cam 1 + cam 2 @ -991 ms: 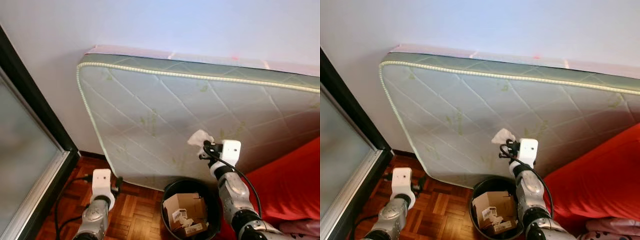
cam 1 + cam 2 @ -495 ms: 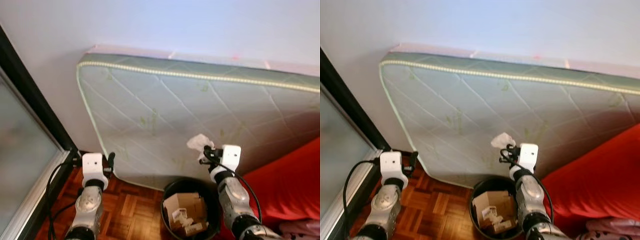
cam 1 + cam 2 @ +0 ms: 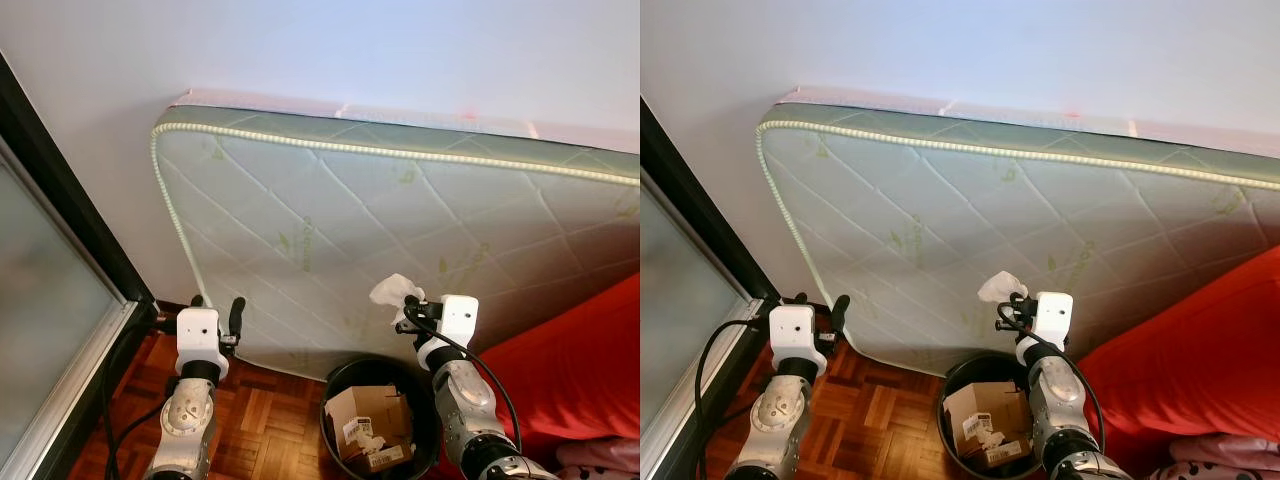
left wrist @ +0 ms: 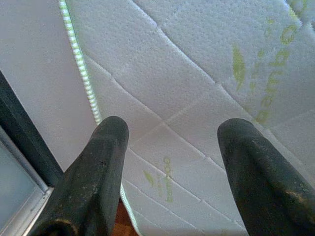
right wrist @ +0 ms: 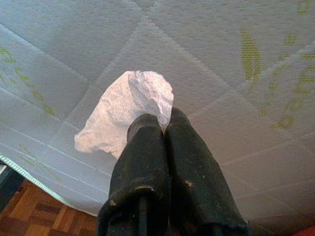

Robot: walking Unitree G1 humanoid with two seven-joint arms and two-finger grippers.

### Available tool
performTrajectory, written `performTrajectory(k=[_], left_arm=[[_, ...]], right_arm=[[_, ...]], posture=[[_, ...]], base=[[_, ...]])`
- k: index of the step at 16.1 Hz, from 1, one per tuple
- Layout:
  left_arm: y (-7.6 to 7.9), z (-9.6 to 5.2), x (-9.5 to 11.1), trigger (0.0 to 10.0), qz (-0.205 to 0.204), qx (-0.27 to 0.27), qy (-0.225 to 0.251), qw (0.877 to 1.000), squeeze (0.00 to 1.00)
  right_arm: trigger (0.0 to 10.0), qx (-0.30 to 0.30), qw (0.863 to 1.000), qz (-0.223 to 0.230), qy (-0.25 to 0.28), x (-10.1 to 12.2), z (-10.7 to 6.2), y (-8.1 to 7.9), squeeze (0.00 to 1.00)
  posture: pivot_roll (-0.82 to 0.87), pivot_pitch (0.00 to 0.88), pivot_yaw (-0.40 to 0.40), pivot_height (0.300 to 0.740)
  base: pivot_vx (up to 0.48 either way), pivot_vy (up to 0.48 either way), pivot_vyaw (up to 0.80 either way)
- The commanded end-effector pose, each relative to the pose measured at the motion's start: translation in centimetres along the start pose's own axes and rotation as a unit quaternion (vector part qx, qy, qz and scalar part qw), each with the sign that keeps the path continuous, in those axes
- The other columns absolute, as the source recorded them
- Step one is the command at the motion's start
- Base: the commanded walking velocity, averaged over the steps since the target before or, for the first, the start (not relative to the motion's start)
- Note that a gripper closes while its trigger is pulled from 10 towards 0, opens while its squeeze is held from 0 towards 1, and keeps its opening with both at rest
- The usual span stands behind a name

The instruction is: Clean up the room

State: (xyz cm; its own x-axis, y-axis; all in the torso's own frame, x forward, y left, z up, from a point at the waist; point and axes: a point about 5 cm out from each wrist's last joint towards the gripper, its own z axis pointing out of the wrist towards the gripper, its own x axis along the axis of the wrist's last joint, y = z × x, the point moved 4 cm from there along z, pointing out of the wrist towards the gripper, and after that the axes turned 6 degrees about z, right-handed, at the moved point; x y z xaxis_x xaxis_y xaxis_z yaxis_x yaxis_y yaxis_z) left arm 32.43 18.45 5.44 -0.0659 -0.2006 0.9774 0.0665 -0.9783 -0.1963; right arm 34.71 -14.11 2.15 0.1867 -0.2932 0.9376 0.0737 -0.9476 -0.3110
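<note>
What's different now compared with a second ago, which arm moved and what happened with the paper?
The left pincer has risen from low over the parquet floor to the white quilted mattress's lower corner, fingers open. The right pincer stayed shut on the crumpled white tissue above the round black bin, edging slightly leftward.

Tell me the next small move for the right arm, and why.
Probably lower the right gripper over the black bin and release: its fingers pinch a crumpled white tissue above the bin, which already holds cardboard scraps.
</note>
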Motion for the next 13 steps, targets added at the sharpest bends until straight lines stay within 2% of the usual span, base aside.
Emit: performTrajectory(k=[1,8,13], left_arm=[[0.0,0.16,-0.04,10.0,0.0,-0.003,-0.008,1.0,0.0],[0.07,0.19,-0.36,10.0,0.002,-0.007,-0.021,1.0,0.0],[-0.07,0.27,-0.3,10.0,0.0,-0.003,-0.023,1.0,0.0]], right_arm=[[10.0,-0.009,1.0,-0.004,0.004,0.11,-0.16,0.44,0.0],[10.0,-0.03,0.999,-0.015,-0.011,-0.12,-0.13,1.08,0.0],[10.0,-0.022,0.999,-0.021,-0.028,-0.6,-0.01,0.62,0.0]], posture=[[-0.09,0.037,-0.051,0.74],[-0.09,0.044,-0.052,0.74],[-0.09,0.067,-0.058,0.68]], base=[[0.0,0.0,0.0],[0.0,0.0,0.0],[0.0,0.0,0.0]])
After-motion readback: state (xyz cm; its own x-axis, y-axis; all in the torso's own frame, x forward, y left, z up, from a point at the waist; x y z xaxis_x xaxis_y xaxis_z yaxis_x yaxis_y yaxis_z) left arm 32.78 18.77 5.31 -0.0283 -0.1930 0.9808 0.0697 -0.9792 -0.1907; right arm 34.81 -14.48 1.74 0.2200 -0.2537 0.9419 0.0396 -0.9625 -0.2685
